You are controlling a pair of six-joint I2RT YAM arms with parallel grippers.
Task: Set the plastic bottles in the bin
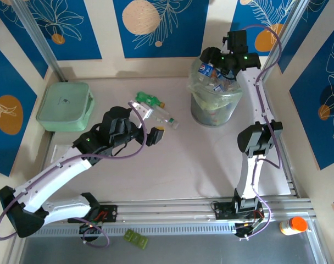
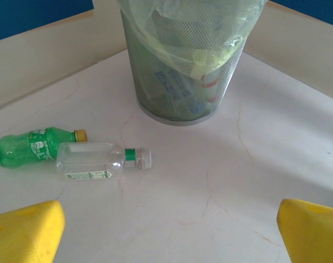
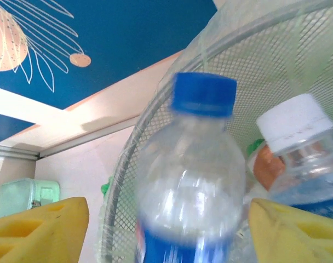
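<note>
The left fingers (image 1: 157,133) are spread as wide as they go and hold nothing. Their yellow pads (image 2: 25,233) look like soft foam wedges, one on each side. Below them is the smooth, pale worktop (image 2: 227,181), which has thin cracks in it.

Ahead of these fingers and off to their left lie two plastic bottles, close together. Both are on their sides. The nearer one is a clear bottle (image 2: 92,160) with a white cap and a green band at its neck. Just past it is a green bottle (image 2: 27,147), bumpy, with a yellow cap.

Farther ahead stands the bin (image 2: 180,93). It is a round basket of fine grey mesh, lined with a crinkly green see-through bag. More bottles show through the mesh.

The right fingers (image 1: 215,65) hang over the rim of the bin, with their yellow pads (image 3: 40,233) well apart. Between them is a blue-capped bottle (image 3: 188,181). It is clear, with round shoulders and a blue label, and it looks blurry. There is a gap between it and one pad, so it is not squeezed. It is very near the other pad, and I cannot tell if they touch. Beside that pad a white-capped bottle (image 3: 295,131) sits inside the bin. Far past the other pad is a pale green box (image 3: 24,197) with round corners.
</note>
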